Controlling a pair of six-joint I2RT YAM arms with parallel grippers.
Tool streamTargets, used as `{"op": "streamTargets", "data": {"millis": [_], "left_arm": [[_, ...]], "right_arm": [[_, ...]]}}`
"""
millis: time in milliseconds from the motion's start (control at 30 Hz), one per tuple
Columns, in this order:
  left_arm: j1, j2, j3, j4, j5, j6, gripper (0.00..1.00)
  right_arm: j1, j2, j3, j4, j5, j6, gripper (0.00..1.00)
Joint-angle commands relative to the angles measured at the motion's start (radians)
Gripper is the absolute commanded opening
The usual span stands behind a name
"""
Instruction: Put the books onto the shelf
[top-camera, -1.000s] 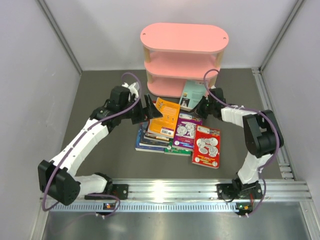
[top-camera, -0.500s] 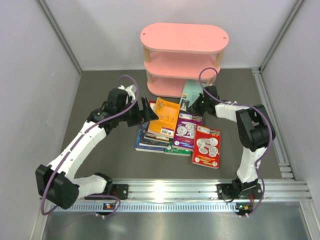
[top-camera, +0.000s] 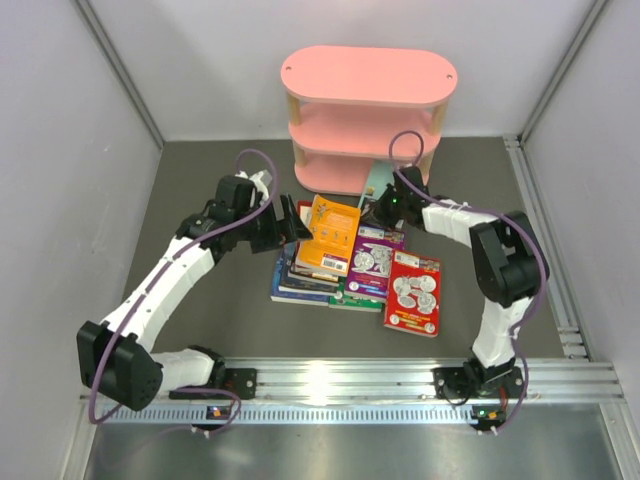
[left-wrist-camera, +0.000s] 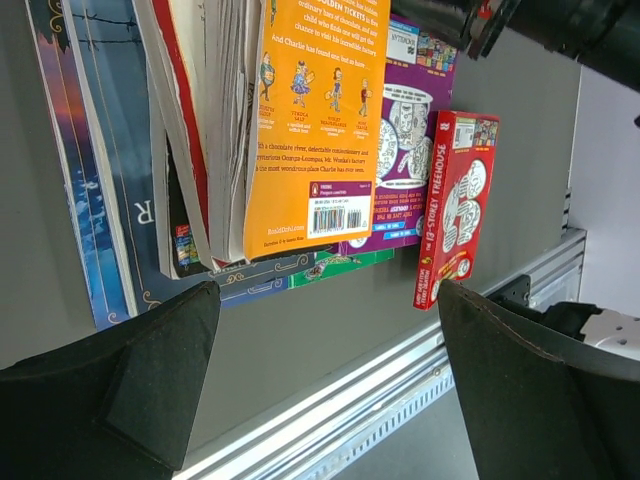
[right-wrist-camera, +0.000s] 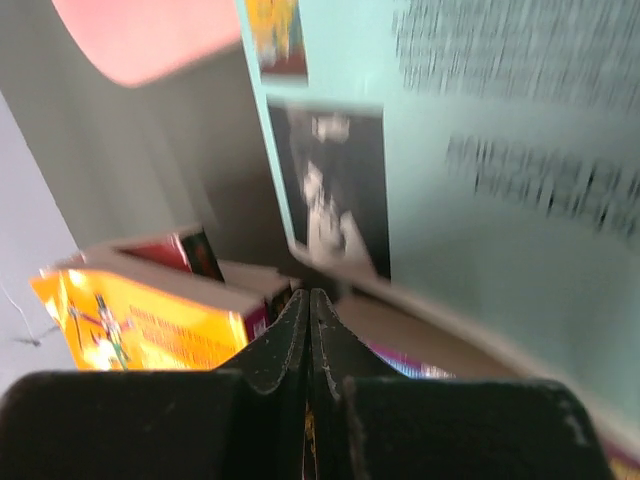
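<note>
We see the left jaws spread wide, with nothing between them: in the left wrist view the two black fingers (left-wrist-camera: 110, 400) stand far apart at the bottom corners. The books (top-camera: 345, 262) lie just ahead of these jaws in a loose pile on the dark bench (top-camera: 200, 180). Straight ahead of the gap is the orange book (left-wrist-camera: 310, 110), lying on top with its barcode towards the jaws. Towards the left finger are the fanned page edges and the dark blue book (left-wrist-camera: 90, 180) at the bottom of the pile. Towards the right finger lie the purple book (left-wrist-camera: 410, 150) and beyond it the red book (left-wrist-camera: 455, 200), flat on the bench. A green book (left-wrist-camera: 340, 268) peeps out below the orange one.

The right jaws are shut, the fingertips (right-wrist-camera: 308, 300) pressed together with nothing visible between them. Just ahead and above them rises the teal book (right-wrist-camera: 480, 200), tilted up, its lower edge close to the tips. Whether they touch it we cannot tell, as the view is blurred. To the left of these jaws lies the orange book again.

The pink shelf (top-camera: 368, 75) stands beyond both sets of jaws at the back of the bench — the teal book sits at its foot, and no book shows on its boards.
</note>
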Motion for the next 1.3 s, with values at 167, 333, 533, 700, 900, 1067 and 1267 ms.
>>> {"op": "streamTargets", "data": {"millis": [167,333,533,700,900,1067,1267], "left_arm": [[0.012,-0.01,0.007,0.027,0.006,0.008,0.95],[0.013,-0.021,0.005,0.017,0.0,0.005,0.95],[0.013,-0.033,0.022,-0.016,-0.014,0.015,0.95],[0.018,-0.045,0.024,-0.029,-0.018,0.026,0.96],[0.027,-0.044,0.03,-0.046,-0.023,0.043,0.96],[0.033,-0.03,0.022,-0.035,-0.008,0.041,0.96],[0.035,-0.024,0.018,-0.016,0.005,0.032,0.96]], "right_arm": [[0.047,-0.068,-0.07,-0.085,0.065,-0.018,0.0],[0.06,-0.05,-0.029,-0.145,0.2,-0.028,0.0],[0.058,0.01,0.075,-0.215,0.335,-0.054,0.0],[0.057,0.05,0.117,-0.251,0.358,-0.067,0.0],[0.083,-0.062,0.019,-0.26,0.32,-0.059,0.0],[0.115,-0.142,-0.105,-0.255,0.309,-0.048,0.0],[0.124,-0.134,-0.184,-0.202,0.316,-0.037,0.0]]}}
